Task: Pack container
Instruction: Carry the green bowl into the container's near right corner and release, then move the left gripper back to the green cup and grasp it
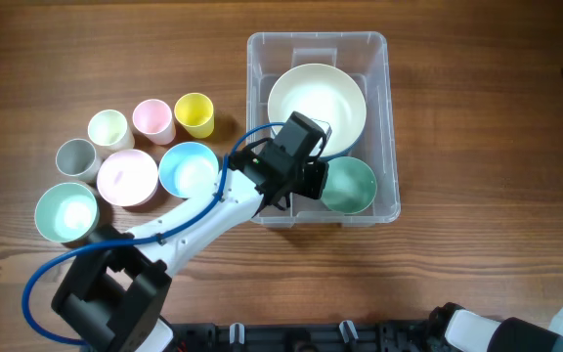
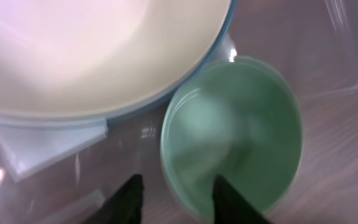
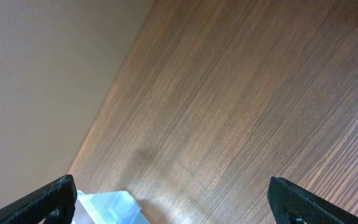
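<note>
Overhead: the large clear plastic rectangular container (image 1: 316,37) sits right of centre, holding a big cream bowl (image 1: 317,103) and a small green bowl (image 1: 352,186). 7 cups and bowls (image 1: 127,177) wait on the wooden table (image 1: 438,284), so packing looks early.

Left wrist: the left gripper (image 2: 176,202) straddles the green bowl's rim, jaws spread, with little room beside.

Right wrist: the right gripper (image 3: 176,202) hangs over the table, jaws spread, empty.

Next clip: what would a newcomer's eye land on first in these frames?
The clear container, right of centre, holds a large cream bowl and a smaller green bowl. The left gripper straddles the green bowl's rim, jaws apart, one finger inside. Left of the container, a cluster of pastel cups and bowls sits on the wooden table.
</note>
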